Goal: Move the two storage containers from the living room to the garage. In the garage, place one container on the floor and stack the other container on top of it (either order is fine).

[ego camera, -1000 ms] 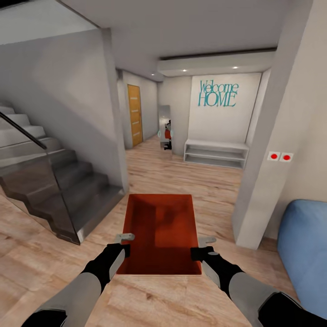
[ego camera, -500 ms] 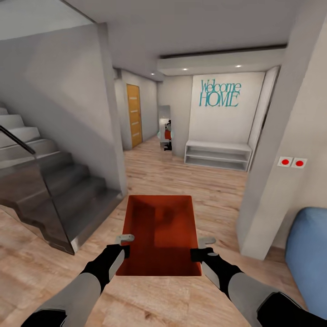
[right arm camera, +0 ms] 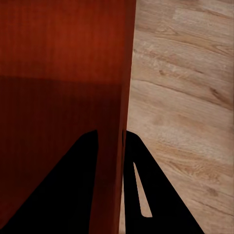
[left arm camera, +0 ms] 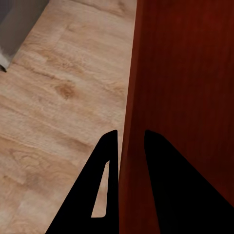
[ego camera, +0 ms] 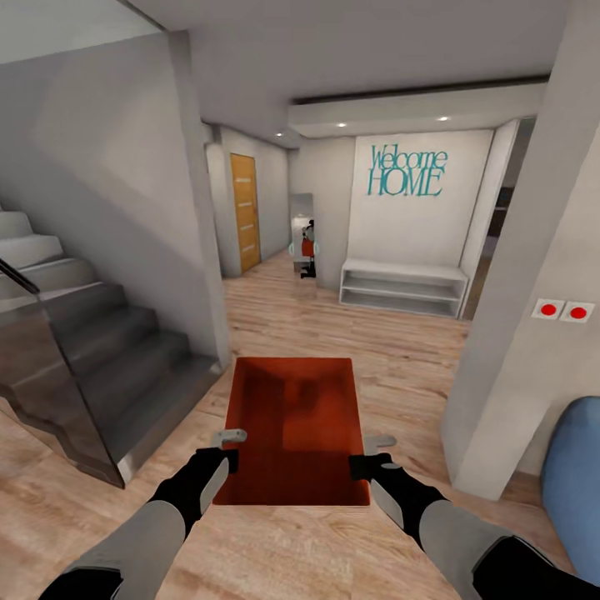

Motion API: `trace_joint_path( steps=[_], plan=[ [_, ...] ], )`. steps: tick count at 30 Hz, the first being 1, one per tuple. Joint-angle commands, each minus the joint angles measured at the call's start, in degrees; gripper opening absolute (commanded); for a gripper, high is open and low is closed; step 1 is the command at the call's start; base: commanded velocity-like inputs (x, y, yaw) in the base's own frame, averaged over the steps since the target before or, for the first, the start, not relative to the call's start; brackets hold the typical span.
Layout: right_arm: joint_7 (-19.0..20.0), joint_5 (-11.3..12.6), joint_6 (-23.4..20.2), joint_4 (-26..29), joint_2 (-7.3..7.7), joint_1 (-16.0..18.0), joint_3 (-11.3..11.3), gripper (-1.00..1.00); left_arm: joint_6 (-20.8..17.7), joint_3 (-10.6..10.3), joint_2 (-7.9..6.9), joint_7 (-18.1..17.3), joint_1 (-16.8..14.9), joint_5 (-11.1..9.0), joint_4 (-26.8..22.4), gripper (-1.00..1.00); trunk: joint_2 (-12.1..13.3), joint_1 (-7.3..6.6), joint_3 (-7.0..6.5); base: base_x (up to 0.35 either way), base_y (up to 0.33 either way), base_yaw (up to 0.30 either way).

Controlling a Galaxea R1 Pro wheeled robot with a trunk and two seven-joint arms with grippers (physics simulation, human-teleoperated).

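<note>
Orange-red shallow rectangular container (ego camera: 293, 429), rigid, thin-walled, probably light, carried over wood-plank floor (ego camera: 392, 350); left gripper (left arm camera: 126, 141) and right gripper (right arm camera: 111, 137) jaws each clamp 1 long side wall.

Even, soft, slightly blurred render

Our arms: both reached forward and low, side by side | left gripper (ego camera: 227, 443): fingers squeezed on the left wall of the storage container (ego camera: 293, 429) | right gripper (ego camera: 372, 448): fingers squeezed on its right wall | we held it up between both.
</note>
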State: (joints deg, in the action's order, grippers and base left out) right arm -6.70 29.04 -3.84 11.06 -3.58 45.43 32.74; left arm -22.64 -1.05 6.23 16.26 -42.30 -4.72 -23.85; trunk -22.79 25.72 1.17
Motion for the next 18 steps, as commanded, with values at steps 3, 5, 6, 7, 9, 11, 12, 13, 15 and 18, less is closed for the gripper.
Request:
trace_joint_path(
  steps=[3,5,6,7,9,11,12,13,15,18],
  plan=[
    [-0.3,1.4,-0.4,-1.8,0.51,0.0,0.4,-1.0,-0.1,0.0,-0.99,0.3,-0.1,-1.0,-2.6,-1.0,-0.1,0.06,0.13,0.243,0.0,0.0],
    [-0.3,1.4,-0.4,-1.8,0.51,0.0,0.4,-1.0,-0.1,0.0,-0.99,0.3,-0.1,-1.0,-2.6,-1.0,-0.1,0.06,0.13,0.195,0.0,0.0],
    [-0.3,1.4,-0.4,-1.8,0.51,0.0,0.4,-1.0,-0.1,0.1,-0.98,0.3,-0.1,-1.0,-2.6,-1.0,-0.1,0.06,0.13,0.165,0.0,0.0],
    [-0.3,1.4,-0.4,-1.8,0.51,0.0,0.4,-1.0,-0.1,0.1,-0.97,0.3,-0.1,-1.0,-2.7,-1.0,-0.1,0.06,0.13,0.159,0.0,0.0],
    [-0.3,1.4,-0.4,-1.8,0.51,0.0,0.4,-1.0,-0.1,0.0,-0.96,0.3,-0.1,-1.0,-2.7,-1.0,-0.1,0.06,0.13,0.14,0.0,0.0],
    [-0.3,1.4,-0.4,-1.8,0.51,0.0,0.4,-1.0,-0.1,0.0,-0.96,0.3,-0.1,-1.0,-2.7,-1.0,-0.1,0.06,0.13,0.139,0.0,0.0],
    [-0.3,1.4,-0.4,-1.8,0.51,0.0,0.4,-1.0,-0.1,0.0,-0.96,0.3,-0.1,-1.0,-2.7,-1.0,-0.1,0.06,0.13,0.164,0.0,0.0],
    [-0.3,1.4,-0.4,-1.8,0.51,0.0,0.4,-1.0,-0.1,0.0,-0.99,0.3,-0.1,-1.0,-2.7,-1.0,-0.1,0.06,0.13,0.225,0.0,0.0],
    [-0.3,1.4,-0.4,-1.8,0.51,0.0,0.4,-1.0,-0.1,0.0,-0.98,0.3,-0.1,-1.0,-2.6,-1.0,-0.1,0.06,0.13,0.275,0.0,0.0],
    [-0.3,1.3,-0.4,-1.8,0.51,0.0,0.4,-1.0,-0.1,0.0,-0.98,0.3,-0.1,-1.0,-2.6,-1.0,-0.1,0.06,0.13,0.308,0.0,0.0]
  ],
)
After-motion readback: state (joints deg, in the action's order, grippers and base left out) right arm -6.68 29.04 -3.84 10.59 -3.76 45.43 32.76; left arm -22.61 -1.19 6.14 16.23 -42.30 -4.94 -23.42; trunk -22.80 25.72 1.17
